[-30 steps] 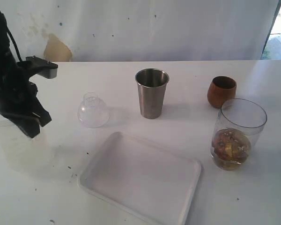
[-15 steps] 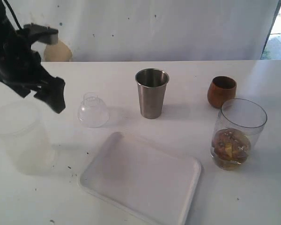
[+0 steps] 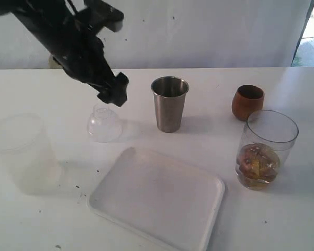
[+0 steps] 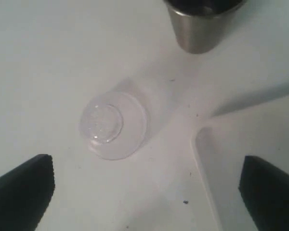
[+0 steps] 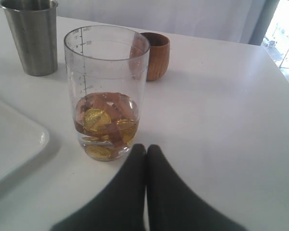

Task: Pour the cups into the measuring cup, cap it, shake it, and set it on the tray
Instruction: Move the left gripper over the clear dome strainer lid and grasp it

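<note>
The left gripper point(image 3: 114, 95) hangs above the lid point(image 3: 104, 123) with its fingers spread wide and nothing between them. In the left wrist view the lid sits on the table point(image 3: 282, 209), untouched, just off a corner of the tray point(image 3: 146, 209).

Seen from the exterior view:
- The lid lies beyond the tray's far left corner.
- The tumbler point(image 3: 169, 104) stands upright beyond the tray's far edge.
- The wooden cup point(image 3: 247, 102) stands farther right, beyond the tray's far right.
- The frosted cup point(image 3: 23, 154) stands upright to the tray's left, apart from it.
- The jar point(image 3: 264, 149) stands upright to the tray's right, uncapped, with gold discs and brown pieces in its bottom.
- The tray itself holds nothing.

The right gripper point(image 5: 145, 153) has its fingers pressed together and empty — its tip sits well above the table, just short of the jar.
</note>
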### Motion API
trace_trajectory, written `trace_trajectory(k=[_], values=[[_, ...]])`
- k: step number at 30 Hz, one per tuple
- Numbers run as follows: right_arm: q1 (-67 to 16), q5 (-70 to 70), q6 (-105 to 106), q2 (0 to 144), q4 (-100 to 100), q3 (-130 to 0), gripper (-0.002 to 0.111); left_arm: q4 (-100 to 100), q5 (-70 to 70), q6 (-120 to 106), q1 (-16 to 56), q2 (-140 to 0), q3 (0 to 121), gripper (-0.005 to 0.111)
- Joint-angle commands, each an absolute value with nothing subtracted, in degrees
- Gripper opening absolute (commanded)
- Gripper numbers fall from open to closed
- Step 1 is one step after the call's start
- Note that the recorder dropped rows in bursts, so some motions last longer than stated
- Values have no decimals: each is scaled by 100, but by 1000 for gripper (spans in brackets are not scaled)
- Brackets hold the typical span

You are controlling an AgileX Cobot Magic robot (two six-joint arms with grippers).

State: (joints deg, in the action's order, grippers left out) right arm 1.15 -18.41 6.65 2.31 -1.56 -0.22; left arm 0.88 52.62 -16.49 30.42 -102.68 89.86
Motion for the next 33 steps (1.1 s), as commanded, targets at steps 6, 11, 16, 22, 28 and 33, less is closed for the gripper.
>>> trace_trajectory(k=[6,11,16,22,28,33], values=[[106,-1788,687,252,-172,0,0,1364,4629,-336,3094,-11420,8922,105],[106,-1788,687,252,-172,0,0,1389,4337,-336,3094,-11541,8922,105],[106,-1788,687,252,-172,0,0,1580,4413,530,3094,-11541,8922,62],[106,-1788,687,252,-172,0,0,405,4434,601,2457,-11541,8933,71],[106,-1788,687,252,-172,0,0,-79,4243,104,2243,-11541,8933,71],[106,-1788,687,252,-172,0,0,-874,3944,-497,2243,-11672,8956,71]])
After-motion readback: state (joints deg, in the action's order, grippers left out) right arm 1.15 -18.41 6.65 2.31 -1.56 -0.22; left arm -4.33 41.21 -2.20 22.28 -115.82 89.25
